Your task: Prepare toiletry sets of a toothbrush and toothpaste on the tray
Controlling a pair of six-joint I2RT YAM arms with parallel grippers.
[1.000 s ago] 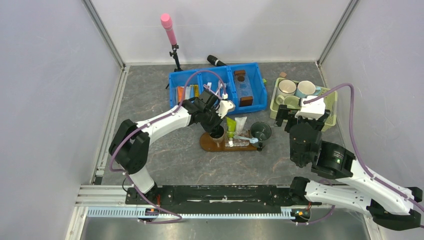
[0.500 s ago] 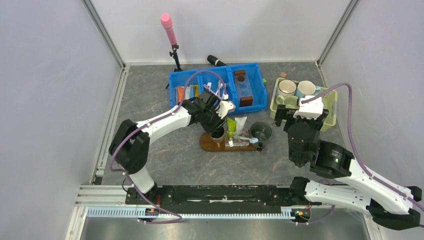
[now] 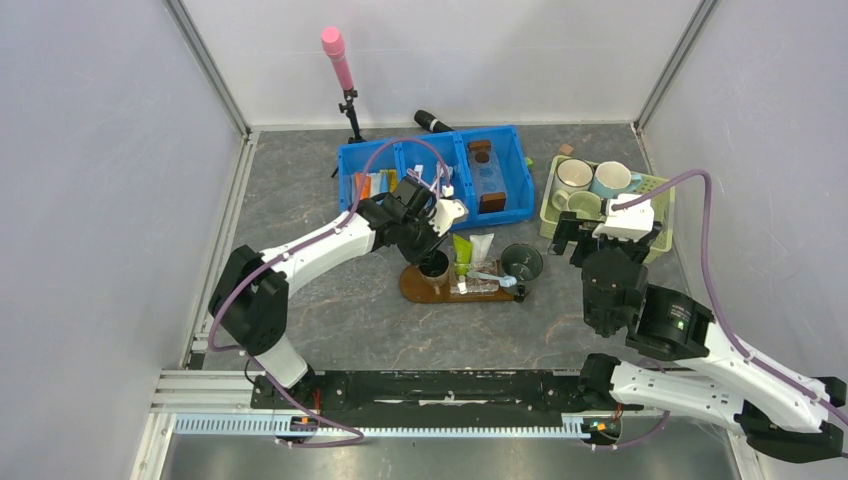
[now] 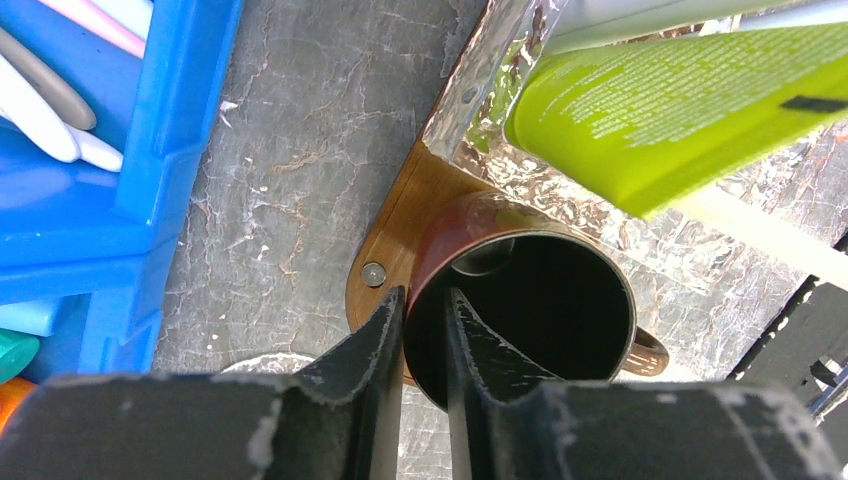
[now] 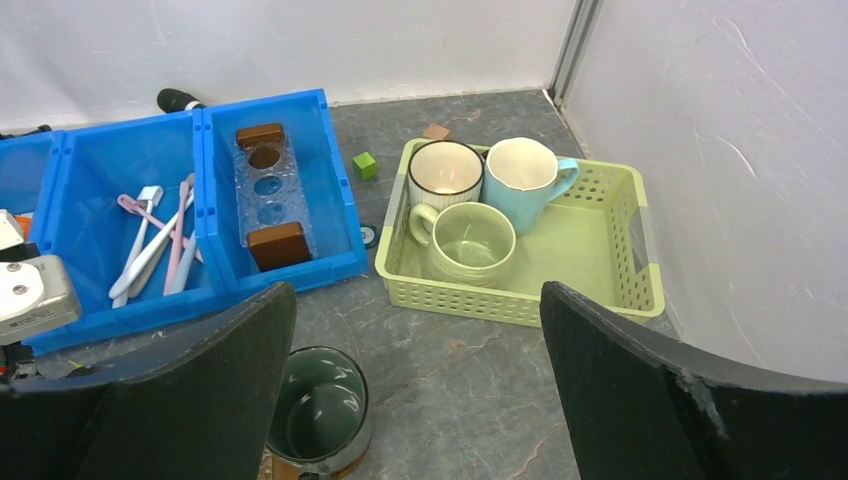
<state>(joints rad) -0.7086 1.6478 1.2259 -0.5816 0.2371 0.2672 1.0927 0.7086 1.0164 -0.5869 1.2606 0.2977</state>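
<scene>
Pinching only the rim of the dark mug (image 4: 530, 310) would make for a thin hold. The left gripper (image 4: 422, 325) is nearly closed, one finger inside the wall and one outside, at the left end of the tray (image 4: 395, 225). I cannot tell whether the mug rests on the wood or is just clear of it. Held by the rim, the mug could swing or slip if moved fast, and its handle, on the side away from the fingers, adds off-centre weight.

Of the toothpaste (image 3: 463, 252), the green tube (image 4: 690, 105) lies just right of the mug over crinkled clear wrapping (image 4: 560, 190). A tilting or dragged mug could knock the tube, or snag the wrapping and pull along whatever lies on it. The white tube (image 3: 481, 247) lies beside the green one. The toothbrush (image 3: 490, 275) lies on the tray's right half, near a dark green cup (image 3: 521, 262). A shove that slides the tray on the surface (image 3: 330, 300) would scatter the set.

The blue bin (image 4: 150, 150) stands close behind the tray, leaving little room that way. The right gripper (image 5: 417, 300) hangs wide open and empty near the pale green basket (image 5: 520, 300), apart from the tray.
</scene>
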